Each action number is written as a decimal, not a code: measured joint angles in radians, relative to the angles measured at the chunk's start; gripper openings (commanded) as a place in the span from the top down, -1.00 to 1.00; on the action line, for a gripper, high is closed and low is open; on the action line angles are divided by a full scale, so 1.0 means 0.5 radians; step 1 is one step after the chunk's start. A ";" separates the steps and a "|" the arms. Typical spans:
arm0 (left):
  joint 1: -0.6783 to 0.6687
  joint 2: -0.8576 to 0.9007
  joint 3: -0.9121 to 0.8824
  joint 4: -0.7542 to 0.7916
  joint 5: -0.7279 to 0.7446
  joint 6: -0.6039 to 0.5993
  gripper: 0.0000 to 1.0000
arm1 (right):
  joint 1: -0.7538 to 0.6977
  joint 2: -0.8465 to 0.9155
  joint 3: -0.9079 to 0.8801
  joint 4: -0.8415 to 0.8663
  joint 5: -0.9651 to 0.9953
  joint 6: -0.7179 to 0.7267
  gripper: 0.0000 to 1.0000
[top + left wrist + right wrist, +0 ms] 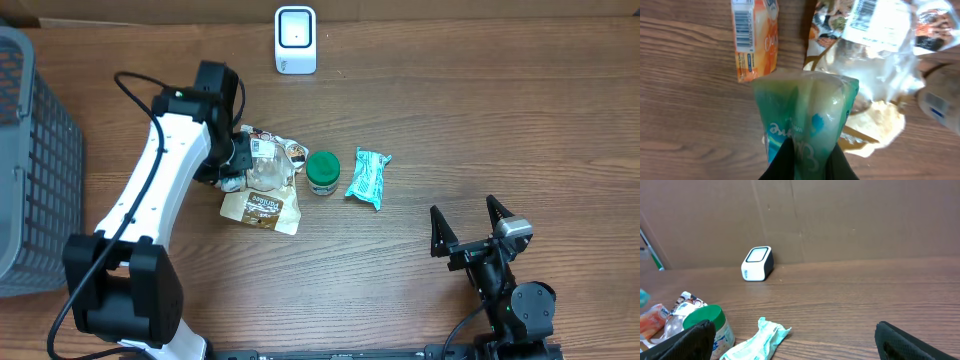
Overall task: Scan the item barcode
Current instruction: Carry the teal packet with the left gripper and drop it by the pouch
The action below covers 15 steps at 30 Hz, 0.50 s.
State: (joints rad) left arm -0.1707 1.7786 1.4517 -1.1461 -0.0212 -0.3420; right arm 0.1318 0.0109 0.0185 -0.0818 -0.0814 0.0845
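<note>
Two arms share a brown wood-grain table [500,120], with a grey grid-walled basket [30,150] at its left edge. The white left arm [160,190] reaches inward to a cluster of packages near the table's middle.

In the left wrist view, the left gripper [810,166] is clenched on the green pouch [805,115]. This soft, glossy, translucent bag with teal script printing rises straight out from between the two dark fingers [784,162], which pinch its lower end. In the overhead view the pouch is hidden under the gripper.

Just past the pouch lies a crinkled clear plastic bag [880,55] with a white barcode label. It rests partly on a flat brown packet [262,208]. An orange packet [756,42], flat and shiny with a barcode along its edge, lies to the pouch's left in the wrist view.

A small round jar [322,172] with a green lid stands beside the clear bag. A crumpled pale-teal wrapper [368,178] lies just to the jar's right.

The scanner [295,40], a small white box with a dark window, sits at the far edge, well apart from the cluster.

The right gripper [465,207] hangs near the front right with its jaws spread wide, gripping nothing.
</note>
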 measured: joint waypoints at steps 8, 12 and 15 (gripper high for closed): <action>0.000 0.000 -0.168 0.147 -0.003 0.003 -0.15 | -0.001 0.000 0.000 0.002 0.000 0.001 -1.00; 0.000 0.001 -0.054 -0.041 -0.005 0.024 -0.17 | 0.000 0.000 0.000 0.000 0.000 0.001 -1.00; 0.005 0.000 0.249 -0.229 -0.013 0.055 -0.25 | -0.001 0.000 0.000 0.000 0.000 0.001 -1.00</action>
State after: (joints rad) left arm -0.1684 1.7786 1.5764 -1.2606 -0.0277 -0.3145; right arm 0.1314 0.0109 0.0185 -0.0818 -0.0814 0.0849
